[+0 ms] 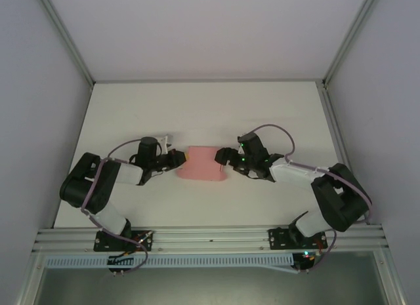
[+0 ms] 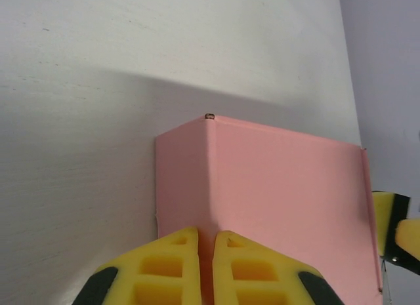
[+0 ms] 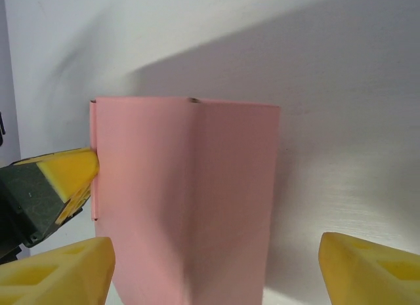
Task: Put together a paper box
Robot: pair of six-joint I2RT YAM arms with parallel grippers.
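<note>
The pale pink paper box (image 1: 202, 163) lies on the table between the two arms, partly folded along a crease. From the left, my left gripper (image 1: 178, 158) is shut on the box's left edge; in the left wrist view its yellow fingertips (image 2: 187, 252) pinch the pink card (image 2: 282, 187) at the crease. My right gripper (image 1: 221, 155) is at the box's right end, open. In the right wrist view its yellow fingers (image 3: 367, 269) stand wide on either side of the box (image 3: 190, 200), and the left gripper's tip (image 3: 65, 174) shows at the far edge.
The white table (image 1: 210, 115) stretches back to a white rear wall, with metal frame posts (image 1: 65, 39) at both back corners. Both arm bases sit on the aluminium rail (image 1: 210, 238) at the near edge.
</note>
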